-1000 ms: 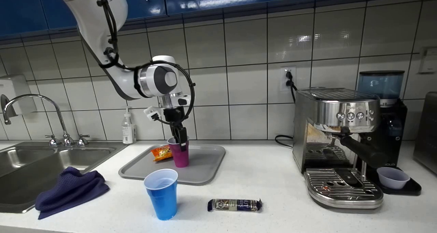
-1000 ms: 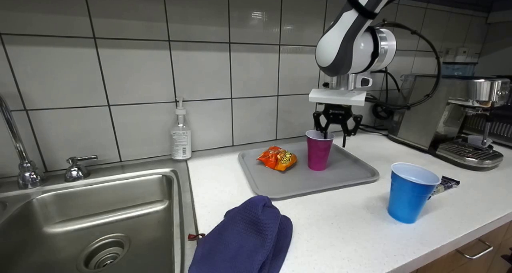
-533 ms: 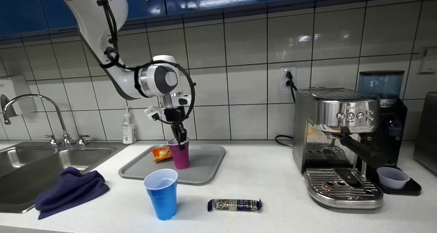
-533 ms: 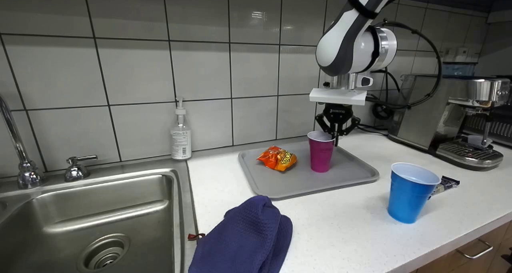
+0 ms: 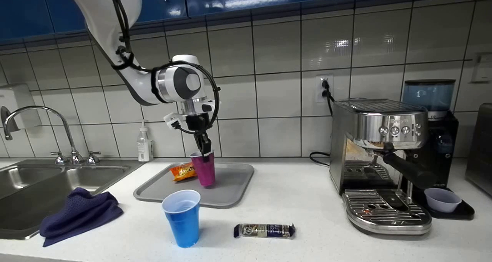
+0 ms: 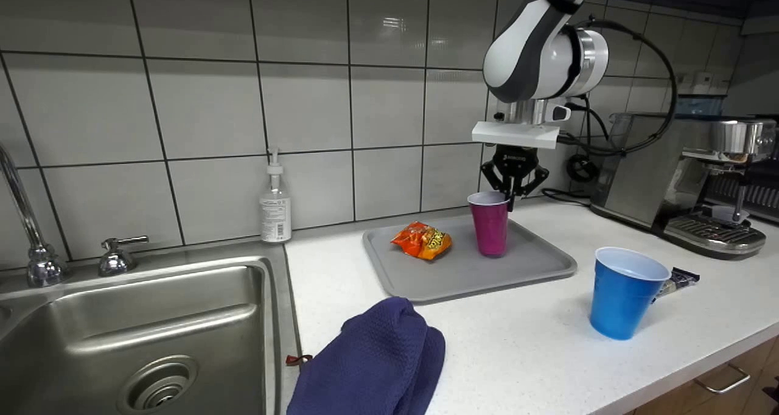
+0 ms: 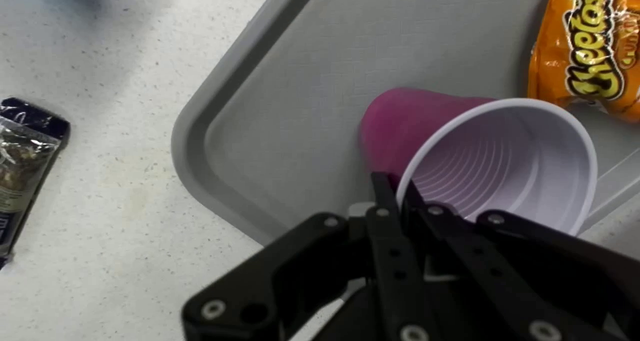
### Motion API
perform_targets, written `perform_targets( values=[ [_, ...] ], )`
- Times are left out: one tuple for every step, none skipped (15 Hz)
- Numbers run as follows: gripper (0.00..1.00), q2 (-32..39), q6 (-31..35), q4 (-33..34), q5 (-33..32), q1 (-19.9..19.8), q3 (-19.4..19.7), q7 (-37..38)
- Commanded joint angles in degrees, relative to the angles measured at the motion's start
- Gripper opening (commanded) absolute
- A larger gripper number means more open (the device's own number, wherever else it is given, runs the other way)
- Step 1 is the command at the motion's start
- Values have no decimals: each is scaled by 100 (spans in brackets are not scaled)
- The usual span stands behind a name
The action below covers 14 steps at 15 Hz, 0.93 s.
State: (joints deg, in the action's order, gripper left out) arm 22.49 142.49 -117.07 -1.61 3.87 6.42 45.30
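My gripper (image 7: 397, 182) is shut on the wall of a magenta cup (image 7: 400, 123), with one finger outside the rim and the other inside. The cup's white inside, seen in the wrist view, is empty. In both exterior views the cup (image 5: 204, 173) (image 6: 490, 231) leans a little, its base just above the grey tray (image 5: 232, 179) (image 6: 426, 282). An orange Cheetos bag (image 7: 592, 46) (image 6: 421, 240) lies on the tray beside it. Nearer the counter's front stand a blue cup (image 5: 184, 225) (image 6: 621, 305) and a wrapped snack bar (image 5: 264, 230) (image 7: 20, 171), lying flat.
A metal sink (image 6: 170, 317) with a tap (image 5: 42, 108) is at one side, a dark blue cloth (image 5: 80, 216) by its edge. A soap bottle (image 6: 275, 202) stands near the tiled wall. Past the tray is an espresso machine (image 5: 376, 146) with a grinder (image 5: 434, 139).
My gripper's fingers have come together on the magenta cup's rim. The cup shifted slightly, then rose a little off the tray with the arm. Nothing else moved.
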Motion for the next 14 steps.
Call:
perform_targets(
  values=[
    [1,-245,-215,-105,199,-93,95,3],
    [1,-260,-254,-109,255,-147,126,-11],
    [1,-281,-289,-118,313,-191,167,-8],
    [1,-298,-312,-130,371,-248,207,-3],
    [1,-319,-351,-134,409,-290,251,12],
    [1,-332,-371,-137,447,-346,298,23],
    [1,-349,-393,-133,473,-393,341,39],
    [1,-344,-400,-116,489,-436,396,78],
    [1,-343,-427,-95,519,-485,440,92],
    [1,-336,-432,-82,544,-531,487,110],
    [1,-338,-443,-76,559,-567,527,129],
    [1,-323,-443,-69,583,-607,565,139],
    [1,-318,-457,-61,585,-633,604,164],
    [1,-304,-441,-62,580,-659,644,205]
  ],
)
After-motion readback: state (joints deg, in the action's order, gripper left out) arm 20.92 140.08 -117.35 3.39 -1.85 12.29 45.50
